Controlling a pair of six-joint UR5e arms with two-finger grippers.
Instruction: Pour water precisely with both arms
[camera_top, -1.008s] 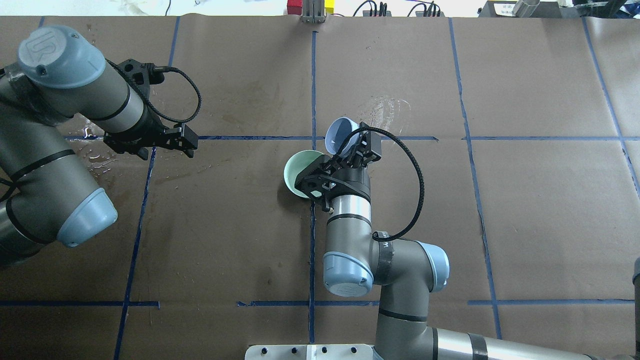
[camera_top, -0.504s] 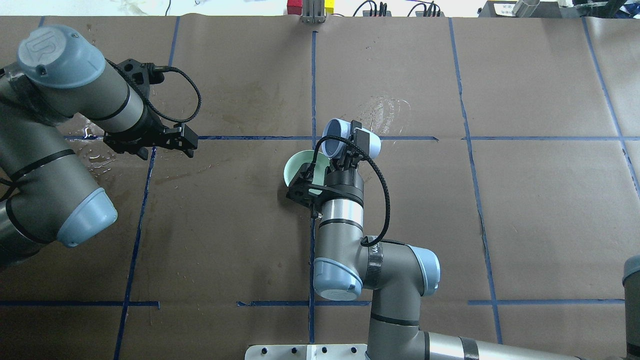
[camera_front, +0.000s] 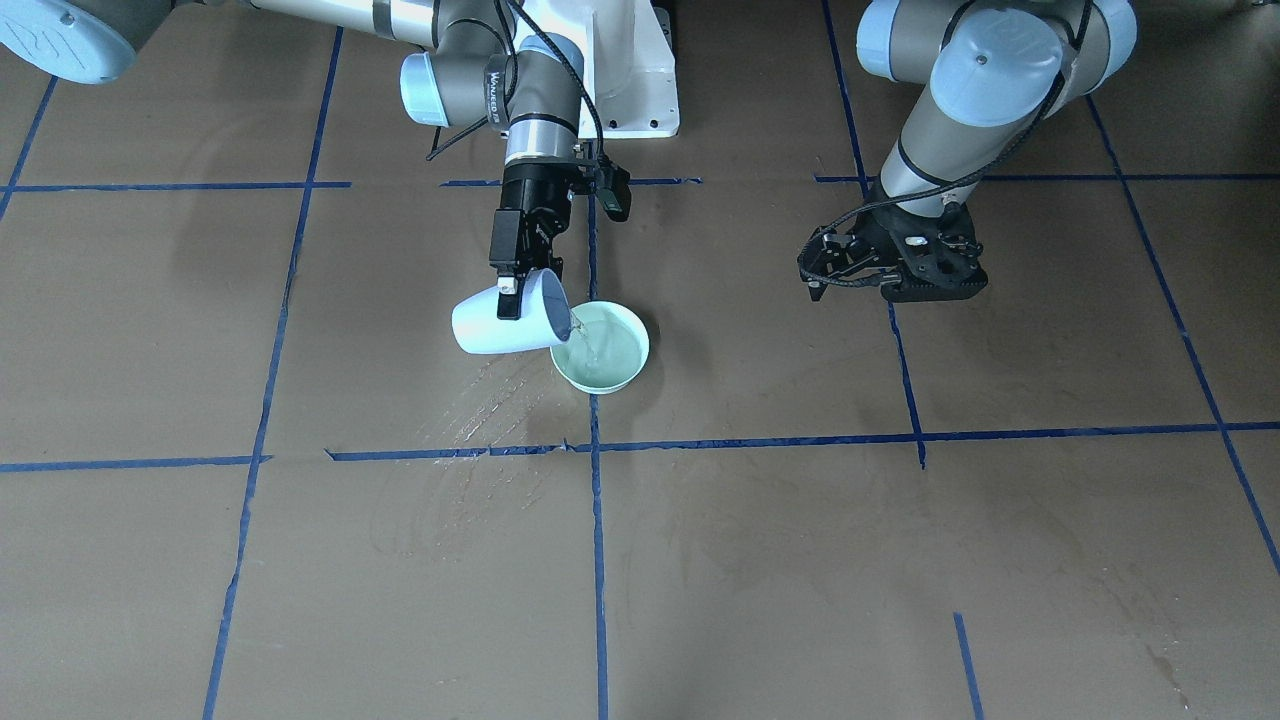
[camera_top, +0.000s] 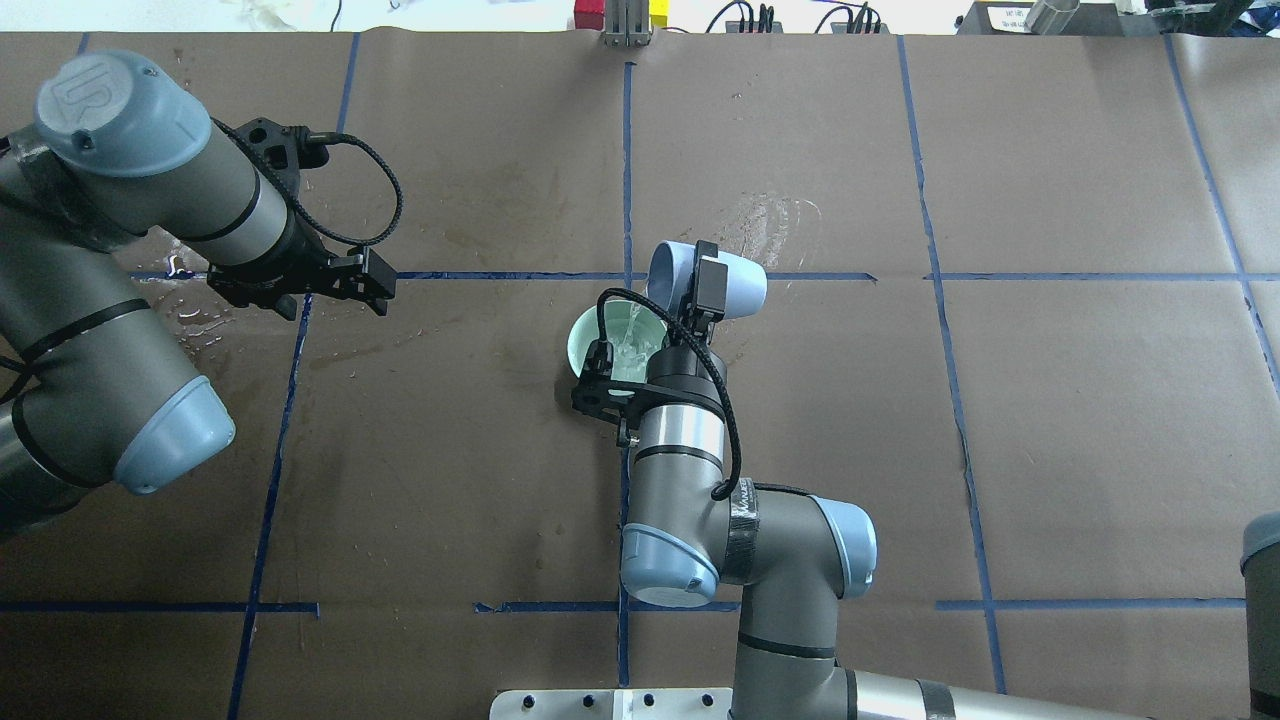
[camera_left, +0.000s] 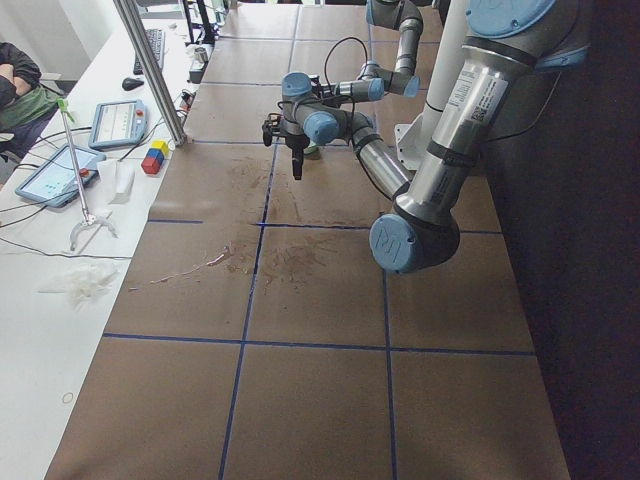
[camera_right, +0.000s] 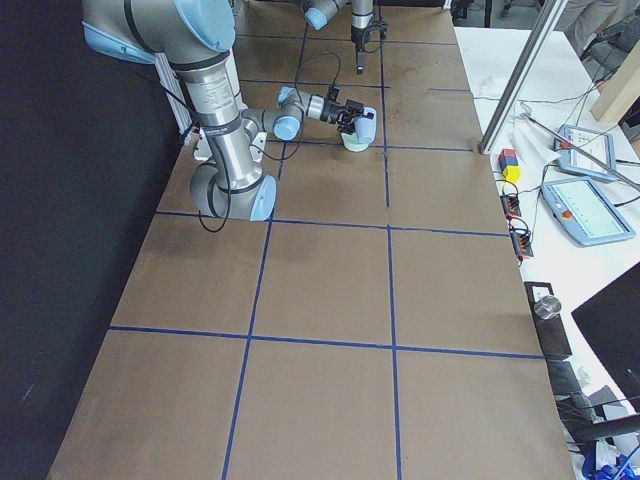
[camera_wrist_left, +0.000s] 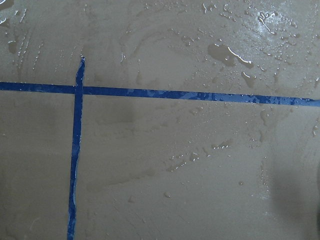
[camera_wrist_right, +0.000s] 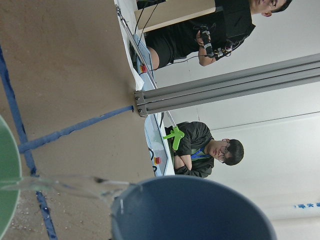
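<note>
My right gripper (camera_top: 703, 287) is shut on a light-blue cup (camera_top: 737, 284) and holds it tipped on its side, mouth over a mint-green bowl (camera_top: 579, 345). Water (camera_front: 588, 345) runs in a thin stream from the cup's lip into the bowl (camera_front: 603, 387) and pools there. In the right wrist view the stream (camera_wrist_right: 75, 185) leaves the cup rim (camera_wrist_right: 200, 210) toward the bowl's edge (camera_wrist_right: 7, 200). My left gripper (camera_top: 300, 285) hangs empty over the table at the far left, jaws apparently open, well away from the bowl. It also shows in the front view (camera_front: 900, 272).
Wet patches lie on the brown paper under the left gripper (camera_wrist_left: 230, 52) and beyond the cup (camera_top: 770, 215). Blue tape lines (camera_top: 625, 150) grid the table. Operators (camera_wrist_right: 210, 150), tablets (camera_right: 590, 210) and a metal post (camera_right: 525, 70) stand past the far edge.
My right wrist has rolled, tipping the cup further over the bowl; water now streams into the bowl. The left arm has not moved.
</note>
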